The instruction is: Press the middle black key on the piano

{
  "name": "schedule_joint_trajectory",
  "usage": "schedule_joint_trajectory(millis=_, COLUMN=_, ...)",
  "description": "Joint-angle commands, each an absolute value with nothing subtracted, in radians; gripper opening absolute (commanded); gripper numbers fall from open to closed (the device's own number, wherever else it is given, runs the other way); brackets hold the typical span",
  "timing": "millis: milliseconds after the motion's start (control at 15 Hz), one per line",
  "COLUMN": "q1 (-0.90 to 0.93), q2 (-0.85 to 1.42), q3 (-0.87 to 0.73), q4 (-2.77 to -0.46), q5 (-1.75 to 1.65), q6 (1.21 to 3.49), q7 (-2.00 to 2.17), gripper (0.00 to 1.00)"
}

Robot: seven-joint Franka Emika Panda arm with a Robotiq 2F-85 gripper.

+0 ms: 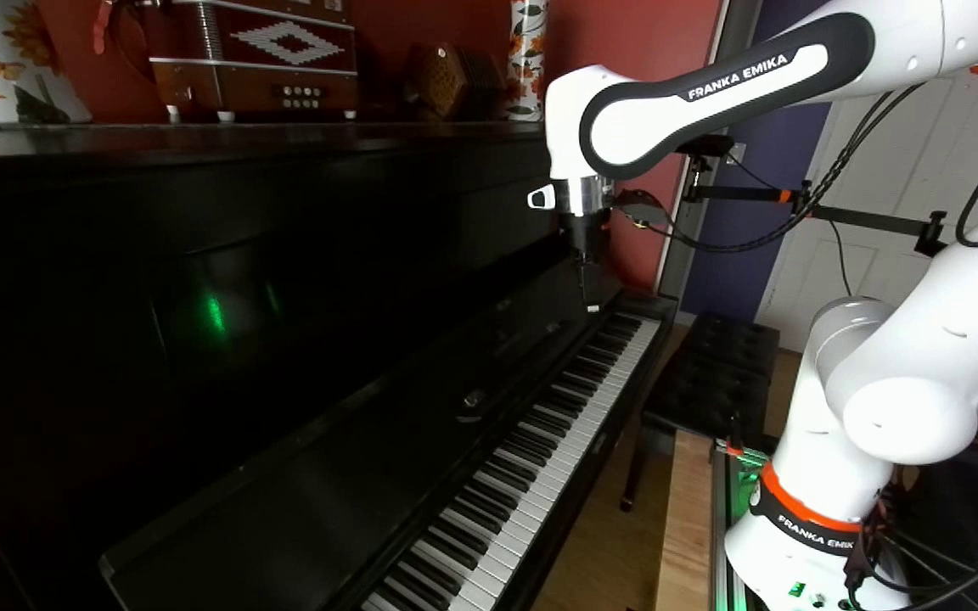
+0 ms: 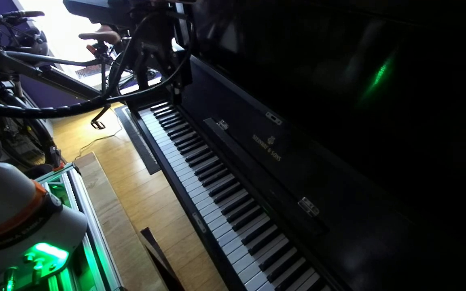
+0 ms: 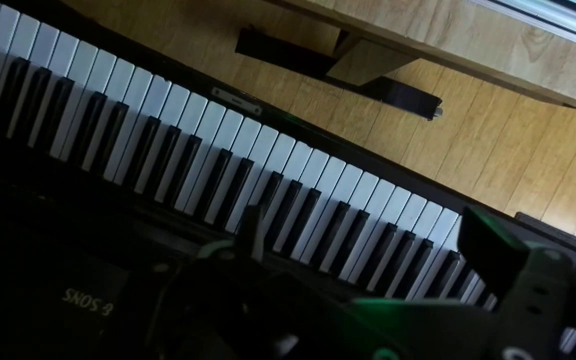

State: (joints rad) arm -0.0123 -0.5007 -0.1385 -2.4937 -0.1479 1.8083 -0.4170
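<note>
The glossy black upright piano [image 1: 311, 212] shows in both exterior views [image 2: 233, 97]. Its long keyboard [image 1: 531, 475] of white and narrow black keys runs diagonally in the wrist view [image 3: 198, 112]. Black keys [image 3: 303, 215] lie in groups; I cannot tell which one is the middle. My gripper [image 1: 592, 307] points down above the far part of the keyboard, close to the piano's front panel. It is dark in an exterior view [image 2: 177, 97]. In the wrist view the fingers [image 3: 360, 217] are wide apart with nothing between them, above the keys and not visibly touching them.
A black bench [image 1: 710, 369] stands beyond the keyboard's end. A wooden table edge [image 1: 686, 518] by the robot base runs alongside the piano. An accordion [image 1: 260, 59] and a flowered vase [image 1: 527, 59] stand on the piano. A bicycle [image 2: 51, 76] stands behind.
</note>
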Motion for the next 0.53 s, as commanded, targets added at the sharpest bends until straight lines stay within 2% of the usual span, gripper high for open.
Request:
schedule_joint_trajectory(millis=0, q1=-0.014, q2=-0.501, q3=-0.142, q4=-2.487, q5=-0.148, q6=1.806, q7=-0.418, gripper=1.0)
schedule_joint_trajectory(millis=267, q1=0.0, q2=-0.495, q3=-0.146, q4=-2.502, q5=-0.137, q6=1.747, q7=-0.465, gripper=1.0)
schedule_joint_trajectory(millis=467, q1=0.013, q2=-0.473, q3=-0.114, q4=-2.608, q5=-0.107, q6=1.822, q7=-0.384, gripper=1.0)
